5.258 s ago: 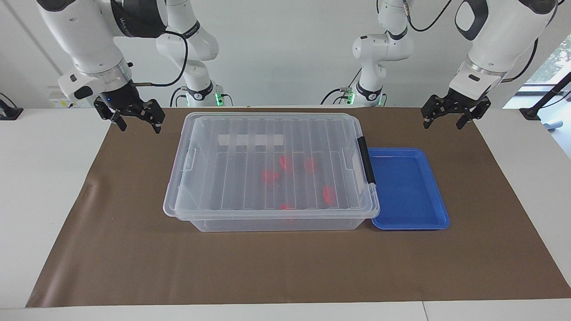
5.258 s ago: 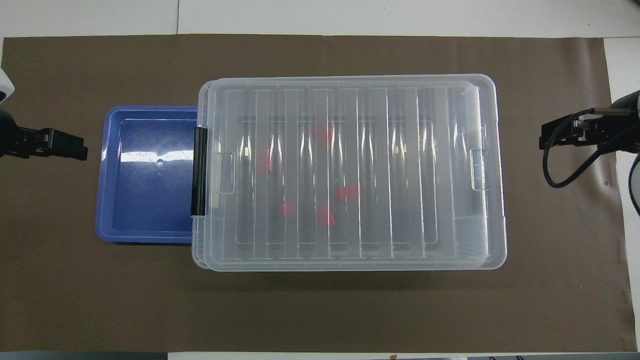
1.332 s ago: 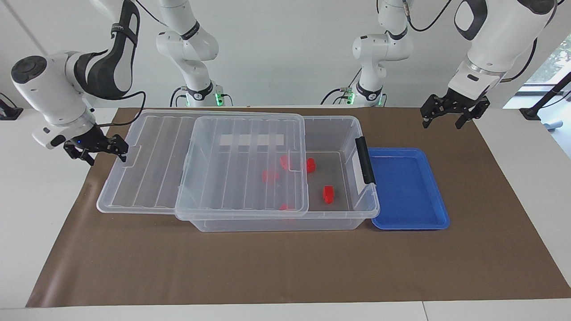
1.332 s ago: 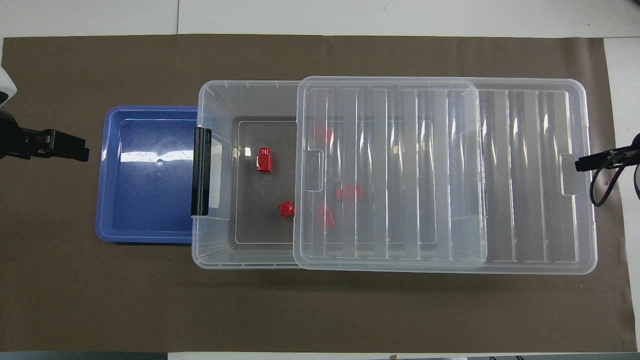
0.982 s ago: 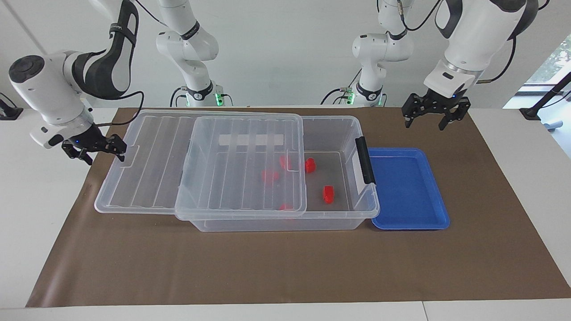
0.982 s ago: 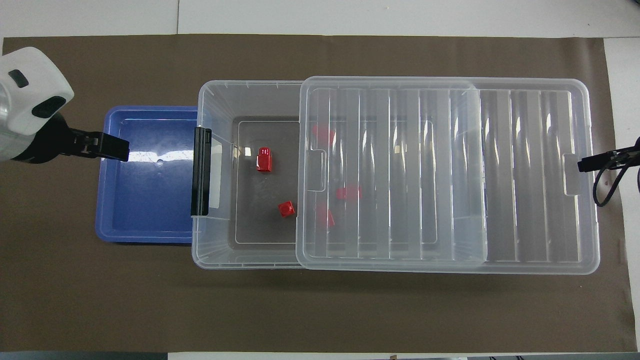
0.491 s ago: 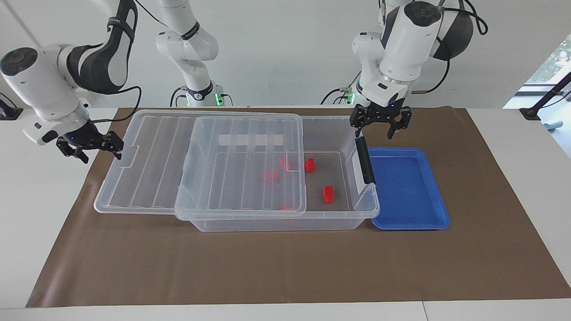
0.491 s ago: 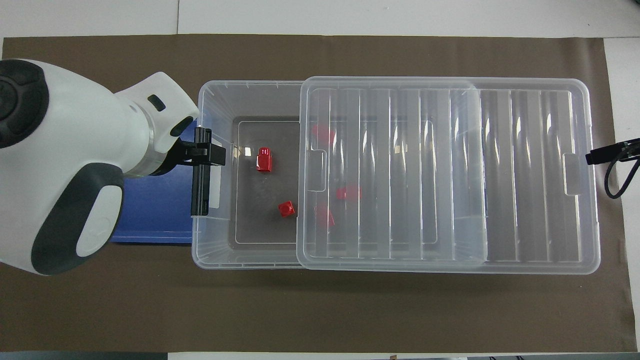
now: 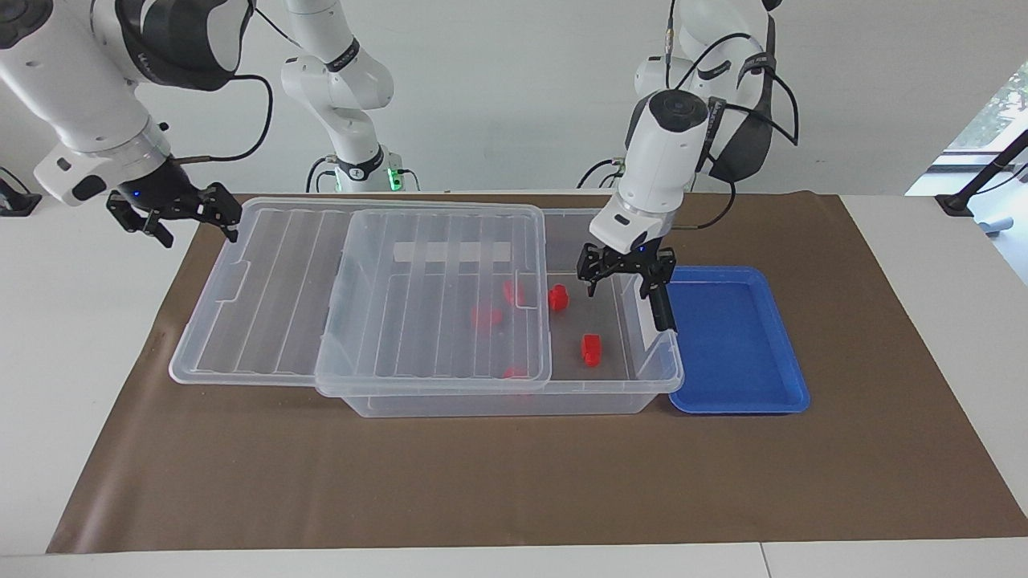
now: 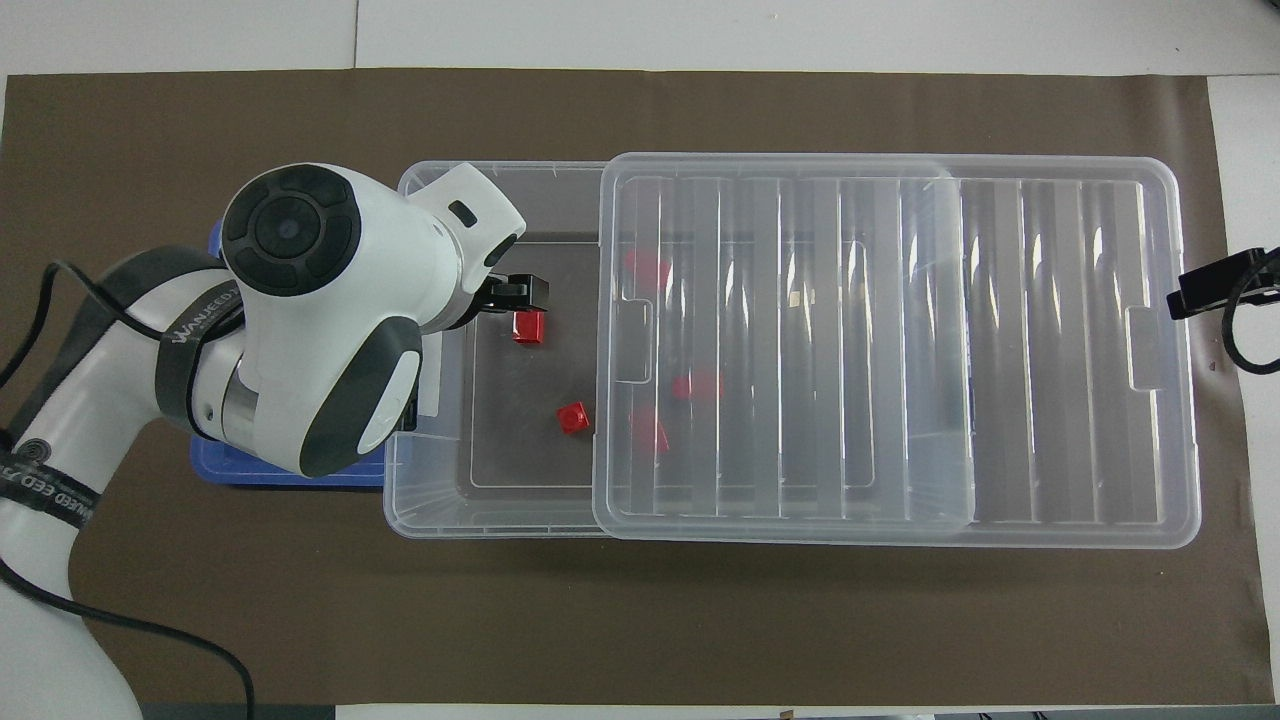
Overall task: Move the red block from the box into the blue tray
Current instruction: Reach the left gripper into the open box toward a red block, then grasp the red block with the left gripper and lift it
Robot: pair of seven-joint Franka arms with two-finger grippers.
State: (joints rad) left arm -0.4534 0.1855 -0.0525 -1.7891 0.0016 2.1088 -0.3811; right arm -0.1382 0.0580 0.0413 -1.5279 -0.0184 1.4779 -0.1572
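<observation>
The clear box (image 9: 498,404) (image 10: 440,520) stands mid-table with its ribbed lid (image 9: 265,297) (image 10: 1050,350) slid toward the right arm's end, baring the end beside the blue tray (image 9: 731,337) (image 10: 290,470). Two red blocks lie uncovered on the box floor: one (image 9: 592,350) (image 10: 528,328) farther from the robots, the other (image 9: 558,298) (image 10: 573,418) nearer. Three more show red through the lid (image 9: 487,315). My left gripper (image 9: 618,287) (image 10: 520,292) hangs open over the bared part, above the blocks, holding nothing. My right gripper (image 9: 199,229) (image 10: 1195,290) is open in the air off the lid's outer end.
A brown mat (image 9: 514,482) covers the table under everything. The box's black latch (image 9: 662,307) stands on the end wall next to the tray, close to my left gripper. In the overhead view my left arm hides most of the tray.
My left arm swung from above the tray's end to over the bared part of the box and came lower. My right gripper moved outward. The lid slid toward the right arm's end.
</observation>
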